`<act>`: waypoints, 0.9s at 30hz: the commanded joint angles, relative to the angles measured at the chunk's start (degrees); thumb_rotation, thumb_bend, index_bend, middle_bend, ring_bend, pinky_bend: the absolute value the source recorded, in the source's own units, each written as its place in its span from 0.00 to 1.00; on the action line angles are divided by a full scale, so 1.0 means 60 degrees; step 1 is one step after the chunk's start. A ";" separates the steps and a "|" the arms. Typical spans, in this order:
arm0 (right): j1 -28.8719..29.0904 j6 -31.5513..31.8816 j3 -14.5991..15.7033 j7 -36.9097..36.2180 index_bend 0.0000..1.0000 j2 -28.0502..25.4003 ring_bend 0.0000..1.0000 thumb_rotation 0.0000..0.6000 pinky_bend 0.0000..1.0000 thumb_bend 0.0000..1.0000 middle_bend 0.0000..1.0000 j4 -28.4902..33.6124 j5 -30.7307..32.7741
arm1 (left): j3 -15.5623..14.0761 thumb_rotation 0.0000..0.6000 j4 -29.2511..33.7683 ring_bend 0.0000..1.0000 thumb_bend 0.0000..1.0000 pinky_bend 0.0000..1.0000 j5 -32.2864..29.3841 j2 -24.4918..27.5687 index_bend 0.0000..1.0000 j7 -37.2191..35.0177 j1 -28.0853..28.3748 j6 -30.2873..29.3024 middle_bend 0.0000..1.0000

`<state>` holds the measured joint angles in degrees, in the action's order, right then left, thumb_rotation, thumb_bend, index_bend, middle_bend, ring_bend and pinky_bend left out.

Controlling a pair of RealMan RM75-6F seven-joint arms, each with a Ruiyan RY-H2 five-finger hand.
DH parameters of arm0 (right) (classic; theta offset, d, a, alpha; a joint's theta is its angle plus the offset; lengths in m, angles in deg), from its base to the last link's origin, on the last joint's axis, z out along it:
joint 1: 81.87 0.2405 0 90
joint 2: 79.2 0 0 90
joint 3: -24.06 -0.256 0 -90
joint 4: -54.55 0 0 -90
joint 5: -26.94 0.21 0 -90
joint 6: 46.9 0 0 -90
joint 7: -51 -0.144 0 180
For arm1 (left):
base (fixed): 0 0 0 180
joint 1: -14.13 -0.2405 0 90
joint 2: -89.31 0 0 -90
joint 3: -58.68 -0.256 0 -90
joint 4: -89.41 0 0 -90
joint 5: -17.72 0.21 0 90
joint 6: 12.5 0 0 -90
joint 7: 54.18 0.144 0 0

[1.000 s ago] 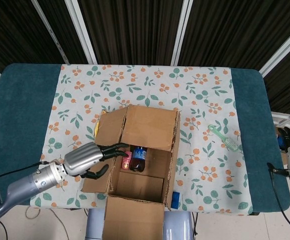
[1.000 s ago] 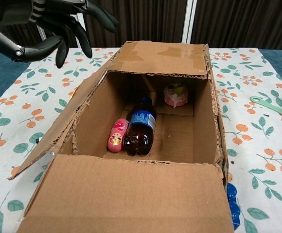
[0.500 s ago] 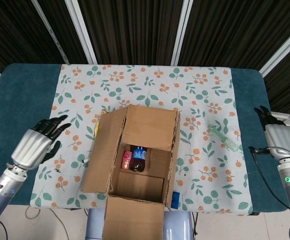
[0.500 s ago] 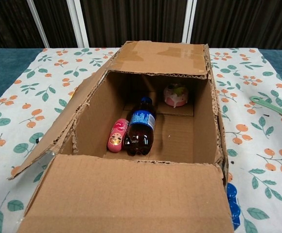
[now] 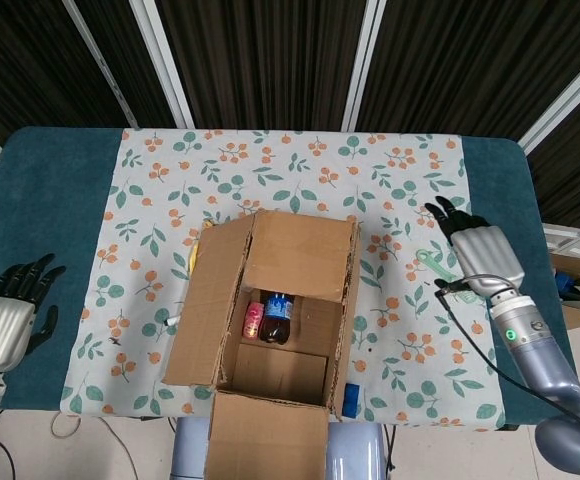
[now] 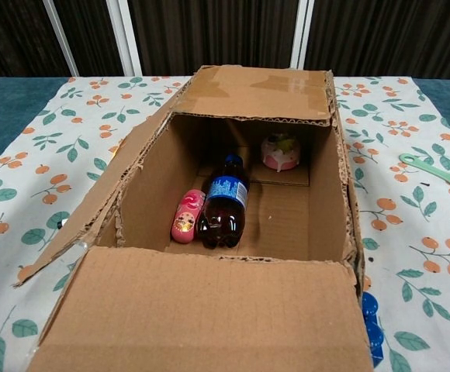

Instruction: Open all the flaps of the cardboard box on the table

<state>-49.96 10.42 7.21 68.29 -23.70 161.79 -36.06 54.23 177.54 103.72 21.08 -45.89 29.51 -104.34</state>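
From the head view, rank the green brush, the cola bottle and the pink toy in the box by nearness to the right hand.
Nearest first from the right hand:
1. Green brush, on the cloth just beside the hand, outside the cardboard box.
2. Cola bottle, inside the box.
3. Pink toy, inside the box, touching the bottle's far side.

A teal-topped table (image 5: 55, 190) stood under a floral cloth (image 5: 290, 180); behind the table hung dark slatted panels (image 5: 260, 60) divided by white bars (image 5: 162, 62).
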 commanded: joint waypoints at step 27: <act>0.2403 0.1924 0.0026 0.4431 0.00 0.2748 0.11 1.00 0.20 0.04 0.00 0.2575 0.2605 | 0.0591 1.00 -0.0146 0.14 0.51 0.09 0.0032 -0.0149 0.18 0.0120 -0.0590 0.0300 0.09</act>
<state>-36.65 21.33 7.22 93.97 -8.75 177.64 -21.45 57.64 176.42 104.11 20.00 -45.40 26.11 -102.71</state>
